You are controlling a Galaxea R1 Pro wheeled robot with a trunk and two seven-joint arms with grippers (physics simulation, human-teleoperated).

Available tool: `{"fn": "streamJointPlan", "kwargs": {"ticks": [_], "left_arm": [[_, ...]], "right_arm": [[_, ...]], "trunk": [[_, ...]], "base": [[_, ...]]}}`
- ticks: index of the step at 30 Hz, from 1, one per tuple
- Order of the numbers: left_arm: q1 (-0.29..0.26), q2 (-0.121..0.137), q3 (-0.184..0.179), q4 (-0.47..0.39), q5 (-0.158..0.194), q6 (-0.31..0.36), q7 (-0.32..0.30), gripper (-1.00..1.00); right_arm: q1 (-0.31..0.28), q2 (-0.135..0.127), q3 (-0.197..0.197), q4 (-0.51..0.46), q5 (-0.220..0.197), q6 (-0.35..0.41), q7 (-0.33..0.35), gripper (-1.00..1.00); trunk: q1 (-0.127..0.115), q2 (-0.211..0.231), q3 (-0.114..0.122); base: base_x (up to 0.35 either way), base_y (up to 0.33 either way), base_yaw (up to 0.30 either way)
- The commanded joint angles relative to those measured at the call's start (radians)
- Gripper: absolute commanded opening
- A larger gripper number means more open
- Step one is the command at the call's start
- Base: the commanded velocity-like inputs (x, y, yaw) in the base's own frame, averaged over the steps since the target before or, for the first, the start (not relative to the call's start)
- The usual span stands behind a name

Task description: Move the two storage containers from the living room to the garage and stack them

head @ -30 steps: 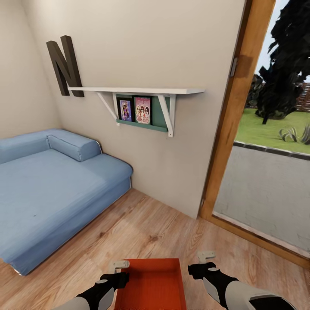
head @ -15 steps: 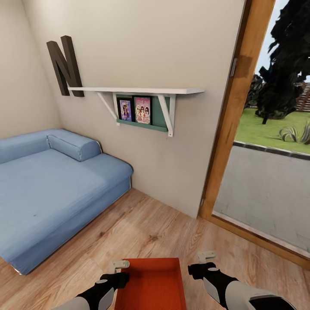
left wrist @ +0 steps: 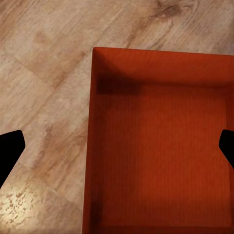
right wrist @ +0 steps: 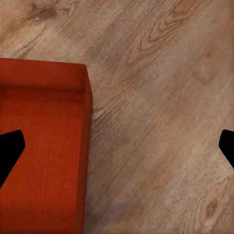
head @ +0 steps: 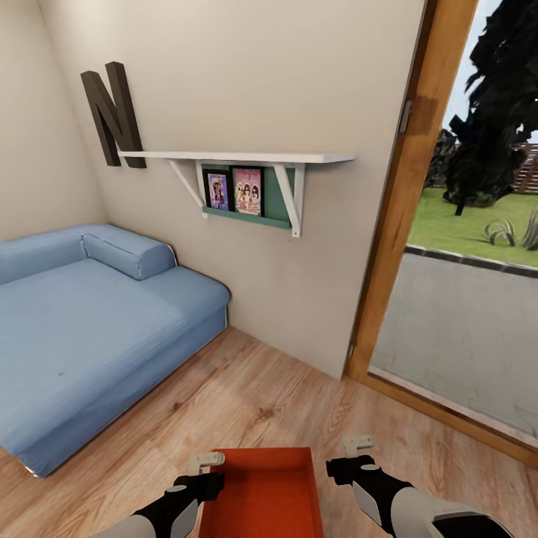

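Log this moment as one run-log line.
room: living room | storage container: on wood floor, between both arms | left gripper: open, straddling container's wall | right gripper: open, straddling opposite wall | lifted: cannot tell

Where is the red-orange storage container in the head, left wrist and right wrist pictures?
Head view: storage container at the bottom centre, between the left gripper and the right gripper.
Left wrist view: it covers the right and lower part.
Right wrist view: at the left edge.
Shared landmark: the wood-plank floor around it.
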Motion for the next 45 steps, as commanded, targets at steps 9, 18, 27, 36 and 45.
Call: {"fn": "streamJointPlan", "kwargs": {"ticks": [9,18,27,36,45], "left_arm": [[0.0,-0.001,0.005,0.001,0.001,-0.004,0.002,1.0],[-0.001,-0.002,0.005,0.001,0.001,-0.005,0.002,1.0],[-0.001,-0.002,0.005,0.001,0.001,-0.004,0.002,1.0],[-0.001,-0.002,0.005,0.001,0.001,-0.004,0.002,1.0],[-0.001,-0.002,0.005,0.001,0.001,-0.005,0.002,1.0]], "right_arm": [[-0.001,0.0,0.007,0.002,0.002,-0.003,-0.004,1.0],[-0.001,0.0,0.007,0.002,0.002,-0.008,-0.004,1.0],[-0.001,0.0,0.007,0.002,0.002,-0.008,-0.004,1.0],[-0.001,0.0,0.007,0.002,0.002,-0.008,-0.004,1.0],[-0.001,0.0,0.007,0.002,0.002,-0.008,-0.004,1.0]], "trunk": [[0.0,0.0,-0.001],[0.0,0.0,-0.001],[0.0,0.0,-0.001],[0.0,0.0,-0.001],[0.0,0.0,-0.001]], "base": [[0.0,0.0,0.0],[0.0,0.0,0.0],[0.0,0.0,0.0],[0.0,0.0,0.0],[0.0,0.0,0.0]]}}
